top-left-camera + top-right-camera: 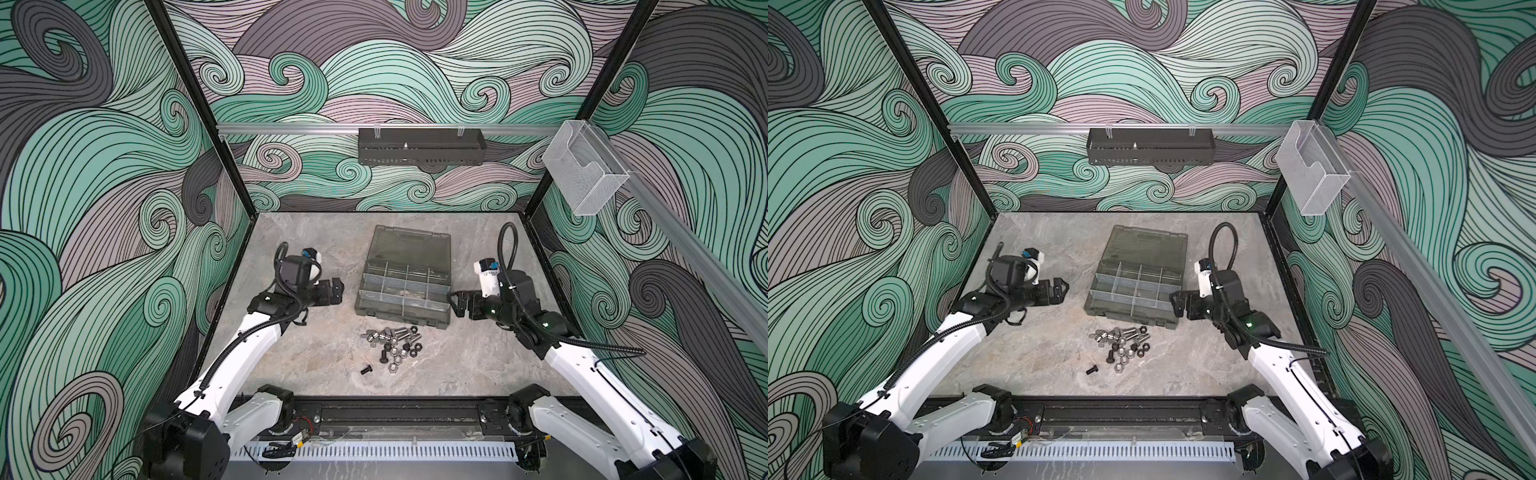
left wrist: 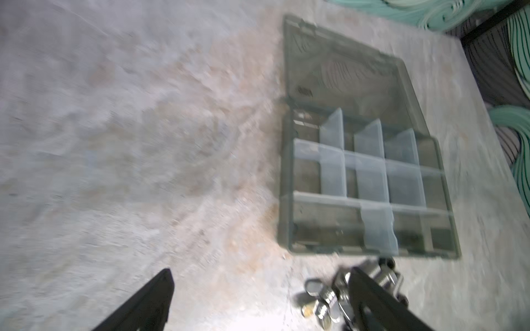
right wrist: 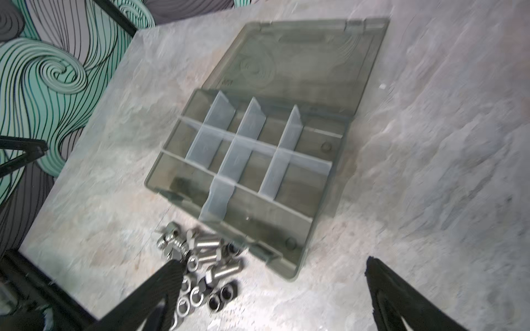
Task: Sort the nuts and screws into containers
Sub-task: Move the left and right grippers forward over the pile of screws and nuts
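The containers sit centred on the table, lid open toward its far edge. Screws and nuts lie heaped just in front.

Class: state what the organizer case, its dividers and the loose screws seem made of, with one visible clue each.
Organizer case: likely plastic, smoky grey and see-through.
Dividers: probably frosted clear plastic, thin and milky.
Screws: apparently metal, with shiny silver threads; some look black.
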You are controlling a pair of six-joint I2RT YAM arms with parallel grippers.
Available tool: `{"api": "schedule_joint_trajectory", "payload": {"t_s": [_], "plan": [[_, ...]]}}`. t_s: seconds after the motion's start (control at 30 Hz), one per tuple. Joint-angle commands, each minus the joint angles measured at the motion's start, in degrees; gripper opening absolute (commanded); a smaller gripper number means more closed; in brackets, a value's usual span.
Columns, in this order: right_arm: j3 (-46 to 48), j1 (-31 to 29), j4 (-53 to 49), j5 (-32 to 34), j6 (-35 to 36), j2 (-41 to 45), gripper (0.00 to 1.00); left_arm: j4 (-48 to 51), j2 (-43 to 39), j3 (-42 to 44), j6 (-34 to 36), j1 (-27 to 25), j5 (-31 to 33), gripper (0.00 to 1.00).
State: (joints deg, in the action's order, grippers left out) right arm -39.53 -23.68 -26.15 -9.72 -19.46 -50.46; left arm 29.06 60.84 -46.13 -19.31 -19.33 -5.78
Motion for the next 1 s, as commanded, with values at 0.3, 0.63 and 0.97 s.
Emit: {"api": "schedule_joint_trajectory", "payload": {"t_s": [0.3, 0.63, 0.97], "plan": [[5.1, -5.5, -7.0, -0.6, -7.1, 2.8, 1.00, 7.4, 6.3, 1.2, -5.4, -11.3, -1.0, 0.80], [6.4, -6.3, -7.5, -0.8, -7.9, 3.8, 1.00, 1.7, 9.3, 6.8, -9.1, -16.1, -6.0, 0.67], [7.5, -6.9, -7.6, -1.7, -8.8, 5.1, 0.99, -4.9, 15.3, 7.4, -9.5, -16.6, -8.9, 0.53]]}}
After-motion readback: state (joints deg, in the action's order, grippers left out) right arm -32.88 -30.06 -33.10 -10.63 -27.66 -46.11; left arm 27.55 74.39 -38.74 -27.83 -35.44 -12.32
